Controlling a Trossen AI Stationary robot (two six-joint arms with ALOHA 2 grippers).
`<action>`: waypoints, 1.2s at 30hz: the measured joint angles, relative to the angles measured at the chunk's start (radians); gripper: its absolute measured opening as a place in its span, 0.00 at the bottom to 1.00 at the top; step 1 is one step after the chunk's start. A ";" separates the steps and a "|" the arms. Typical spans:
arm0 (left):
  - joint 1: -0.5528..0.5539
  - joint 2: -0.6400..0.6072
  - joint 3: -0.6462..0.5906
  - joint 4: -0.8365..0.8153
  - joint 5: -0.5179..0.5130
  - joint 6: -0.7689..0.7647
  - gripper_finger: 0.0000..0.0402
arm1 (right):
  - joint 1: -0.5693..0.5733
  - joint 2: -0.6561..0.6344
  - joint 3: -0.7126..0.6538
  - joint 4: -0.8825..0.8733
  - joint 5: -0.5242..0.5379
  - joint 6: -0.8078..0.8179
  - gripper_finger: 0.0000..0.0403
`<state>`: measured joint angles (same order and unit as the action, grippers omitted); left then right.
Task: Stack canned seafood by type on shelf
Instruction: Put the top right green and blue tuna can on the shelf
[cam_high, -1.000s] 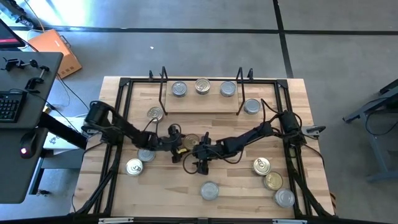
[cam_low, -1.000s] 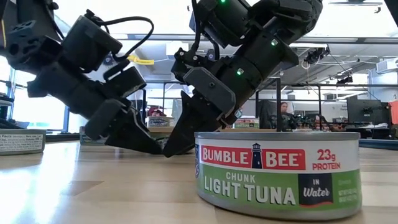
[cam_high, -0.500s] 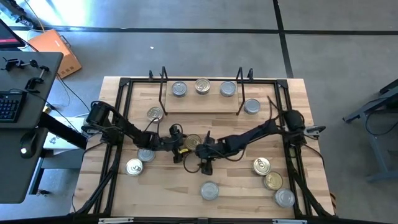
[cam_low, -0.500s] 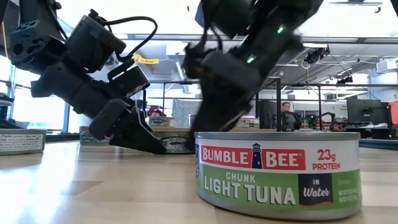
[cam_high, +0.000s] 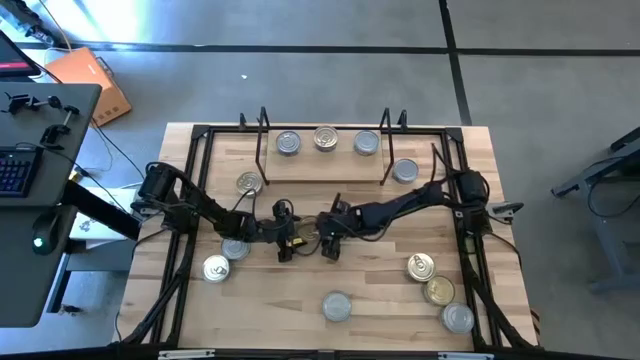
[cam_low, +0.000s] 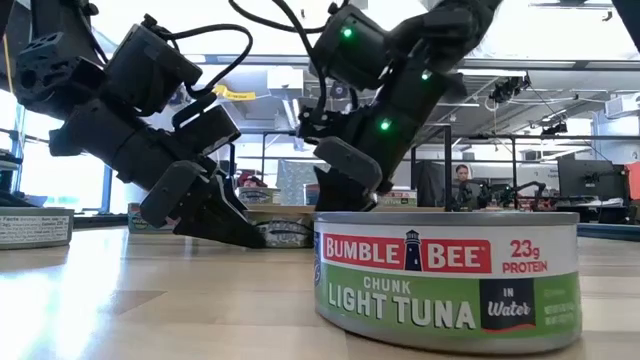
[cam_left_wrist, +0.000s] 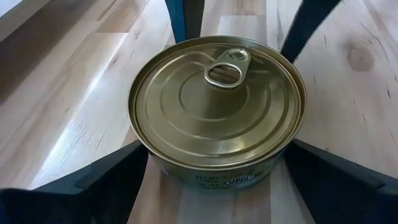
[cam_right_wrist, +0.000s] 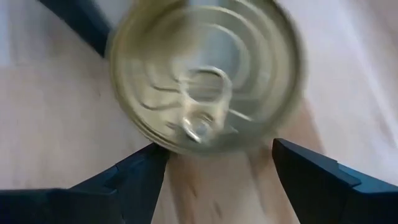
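A gold tin with a ring pull (cam_left_wrist: 217, 106) stands on its base on the tabletop, in front of the shelf (cam_high: 320, 166). My left gripper (cam_left_wrist: 217, 149) is open, low over the table, one finger at each side of this tin (cam_high: 306, 227). My right gripper (cam_right_wrist: 219, 149) is open too. It comes at the same tin (cam_right_wrist: 205, 74) from the opposite side, its fingertips just short of the rim. Three tins (cam_high: 325, 139) sit in a row on the shelf. My left gripper has its two fingers (cam_left_wrist: 118, 177) close beside the gold tin's side wall (cam_left_wrist: 211, 177), slanting down from the table's left. The tin stands flat on the table. I cannot tell whether the fingers touch it.
Loose tins lie around: two by my left arm (cam_high: 225, 260), one near the shelf's left post (cam_high: 249, 182), one at its right end (cam_high: 404, 172), three at the near right (cam_high: 438, 290). A Bumble Bee tuna tin (cam_low: 445, 275) stands near the front edge.
My right gripper has gone toward the table's far edge, from the near side of the gold tin up to it, and has tipped to a different angle. The tin and my left gripper have stayed put.
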<state>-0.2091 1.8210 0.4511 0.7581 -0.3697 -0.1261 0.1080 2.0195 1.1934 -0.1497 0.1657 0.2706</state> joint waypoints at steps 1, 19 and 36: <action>0.002 0.000 0.000 0.001 0.000 -0.002 0.91 | -0.004 0.009 0.000 0.014 -0.012 -0.011 0.72; -0.015 0.001 -0.002 0.022 -0.012 -0.006 0.87 | 0.024 0.024 0.004 0.019 0.031 0.024 0.72; -0.122 -0.010 -0.062 0.033 -0.160 -0.135 0.85 | 0.054 0.015 0.006 -0.008 0.034 0.047 0.72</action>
<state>-0.3310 1.8111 0.3889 0.7907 -0.5293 -0.2607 0.1624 2.0350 1.1992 -0.1574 0.2001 0.3175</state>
